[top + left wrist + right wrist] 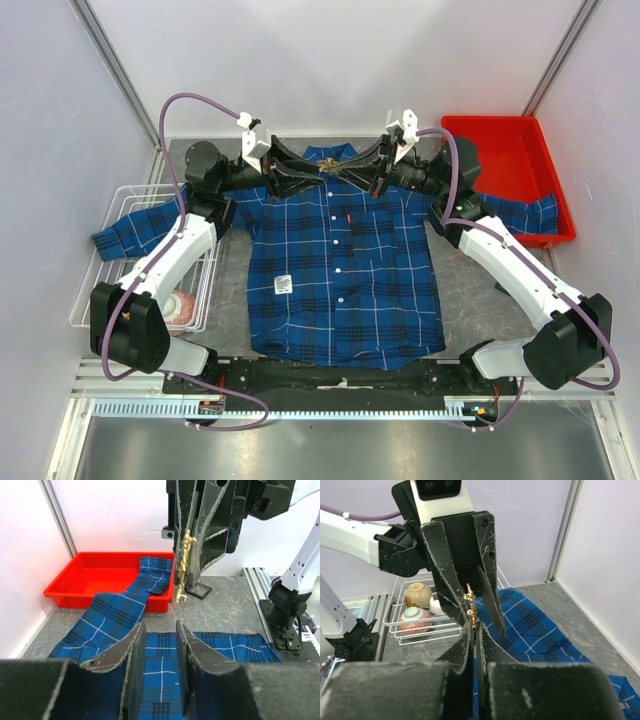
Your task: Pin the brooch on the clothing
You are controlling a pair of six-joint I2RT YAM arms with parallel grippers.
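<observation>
The plaid shirt (pixel 340 270) lies flat on the table, front up, collar at the far side. Both grippers meet just above the collar. My right gripper (pixel 345 174) is shut on the small gold brooch (pixel 329 173), which sticks out past its fingertips in the right wrist view (pixel 471 609). My left gripper (pixel 316 173) is open, and its fingers (pixel 491 596) stand on either side of the brooch without closing on it. In the left wrist view the brooch (pixel 184 565) hangs in the right gripper above the open left gripper (pixel 160 627), with shirt (pixel 165 655) below.
A red bin (pixel 505 170) stands at the far right with the shirt's sleeve (pixel 530 212) draped over its edge. A white wire basket (pixel 130 230) at the left holds cups (pixel 182 305). A white label (pixel 283 285) and a red tag (pixel 343 217) sit on the shirt.
</observation>
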